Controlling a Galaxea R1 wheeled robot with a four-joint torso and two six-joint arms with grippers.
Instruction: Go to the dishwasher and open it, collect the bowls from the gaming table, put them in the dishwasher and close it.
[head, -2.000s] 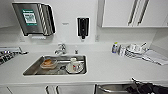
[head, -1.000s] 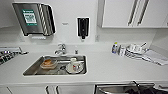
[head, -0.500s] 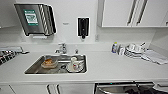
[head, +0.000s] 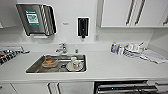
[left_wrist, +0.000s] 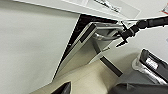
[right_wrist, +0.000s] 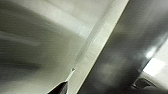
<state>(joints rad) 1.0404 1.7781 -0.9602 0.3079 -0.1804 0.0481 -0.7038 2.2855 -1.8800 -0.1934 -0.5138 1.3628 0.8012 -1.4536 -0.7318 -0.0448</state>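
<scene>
We are at the opening step, the dishwasher (head: 122, 88) ajar under the counter's (head: 112, 67) front edge; next, swinging its door fully down; jaws' state we cannot tell.

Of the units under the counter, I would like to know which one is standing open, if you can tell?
The dishwasher, right of and below the sink, is ajar, with a dark gap under the countertop. The white cabinet doors beside it sit shut.

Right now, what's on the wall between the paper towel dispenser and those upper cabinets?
In the head view, a black soap dispenser hangs between the paper towel dispenser and the upper cabinets.
</scene>
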